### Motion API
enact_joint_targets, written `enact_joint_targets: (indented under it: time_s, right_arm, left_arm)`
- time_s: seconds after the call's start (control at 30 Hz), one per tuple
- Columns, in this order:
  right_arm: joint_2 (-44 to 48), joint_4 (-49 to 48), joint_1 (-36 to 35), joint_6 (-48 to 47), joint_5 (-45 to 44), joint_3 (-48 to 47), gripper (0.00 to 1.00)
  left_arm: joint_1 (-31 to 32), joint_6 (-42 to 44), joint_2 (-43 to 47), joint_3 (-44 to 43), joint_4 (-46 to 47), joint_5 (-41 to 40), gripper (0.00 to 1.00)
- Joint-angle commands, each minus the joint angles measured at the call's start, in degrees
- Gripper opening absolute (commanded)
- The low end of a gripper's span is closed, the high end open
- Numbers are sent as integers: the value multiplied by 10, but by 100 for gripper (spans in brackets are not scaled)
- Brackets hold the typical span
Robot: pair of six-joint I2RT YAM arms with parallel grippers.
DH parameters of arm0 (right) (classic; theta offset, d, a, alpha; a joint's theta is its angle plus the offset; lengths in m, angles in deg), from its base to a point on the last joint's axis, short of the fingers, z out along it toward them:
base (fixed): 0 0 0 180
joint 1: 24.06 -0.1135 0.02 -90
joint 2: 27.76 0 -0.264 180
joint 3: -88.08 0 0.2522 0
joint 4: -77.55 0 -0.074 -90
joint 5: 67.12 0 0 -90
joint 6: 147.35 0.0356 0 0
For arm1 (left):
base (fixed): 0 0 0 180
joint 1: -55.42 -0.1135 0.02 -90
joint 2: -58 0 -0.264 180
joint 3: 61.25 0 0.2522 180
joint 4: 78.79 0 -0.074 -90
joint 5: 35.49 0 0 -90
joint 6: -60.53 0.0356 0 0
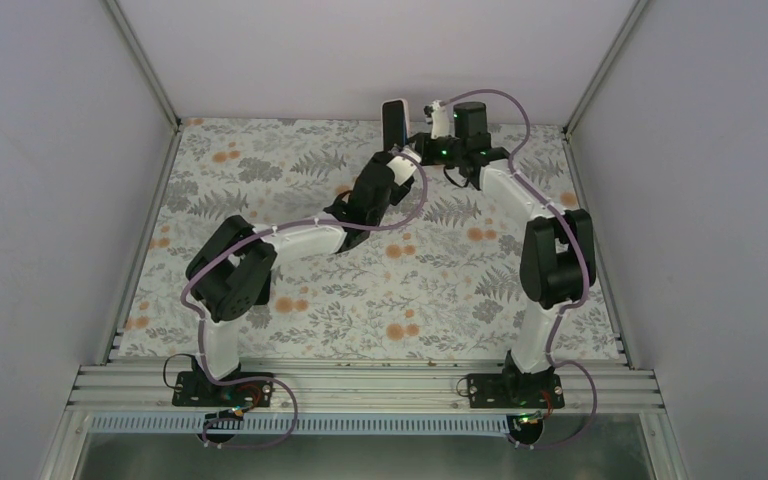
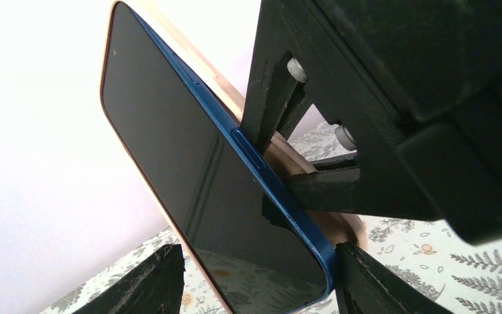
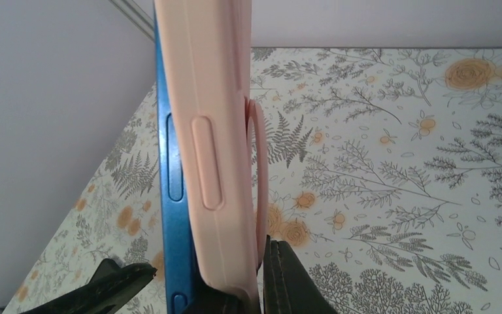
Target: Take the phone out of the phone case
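Above desk far edge: left end effector part open around upright phone. Right end effector clenched on phone case, one blue side exposed.

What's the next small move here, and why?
Probably the right fingers should peel the pink phone case slightly farther away: the blue phone has one long edge out, the other still seated, and the left fingers are open around its lower end.
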Motion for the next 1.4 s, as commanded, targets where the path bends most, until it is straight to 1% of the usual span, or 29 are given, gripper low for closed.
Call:
enact_joint_targets:
  time_s: [0.0,0.07,0.13,0.2,0.3,0.4,0.53,0.67,0.8,0.87,0.93,1.03,1.07,1.13,1.2,1.27,1.33,1.37]
  right_arm:
    - [45,-10,-20,9,50,12,4]
    - [48,-9,-25,6,46,29,4]
    - [46,-3,-26,1,49,45,3]
    - [43,6,-25,-8,52,60,3]
    - [40,15,-21,-8,67,72,3]
    - [38,14,-14,1,84,72,3]
    - [28,11,-3,20,129,64,4]
    - [28,1,-4,36,163,71,3]
    - [28,14,-2,33,177,66,4]
    - [19,40,0,20,194,50,3]
    - [8,71,5,4,208,34,3]
    - [-6,87,8,-9,268,25,3]
    - [-14,101,6,-22,295,17,3]
    - [-56,196,0,-102,336,-45,3]
    - [-72,239,4,-135,380,-52,4]
    - [-61,243,3,-152,398,-30,3]
    - [-49,243,2,-157,419,-14,3]
    - [-42,239,2,-158,426,-9,3]
  left_arm:
    - [-24,19,-6,-13,43,-89,57]
    - [-27,43,1,4,88,-123,57]
    - [-33,73,8,18,144,-144,60]
    - [-41,101,11,19,172,-158,62]
    - [-46,157,17,34,232,-162,63]
    - [-48,214,19,51,311,-163,64]
    - [-56,282,5,60,392,-163,64]
    - [-71,282,-6,51,393,-161,64]
    - [-79,319,-29,29,423,-169,70]
    - [-82,337,-35,18,447,-178,71]
    - [-84,342,-36,12,450,-179,72]
    - [-86,335,-40,8,450,-181,73]
    - [-88,333,-43,8,453,-182,73]
    - [-92,327,-47,10,457,-181,71]
    - [-94,326,-49,13,463,-177,67]
    - [-98,322,-47,21,472,-165,61]
    - [-102,306,-46,21,452,-150,55]
    - [-106,298,-48,16,440,-149,50]
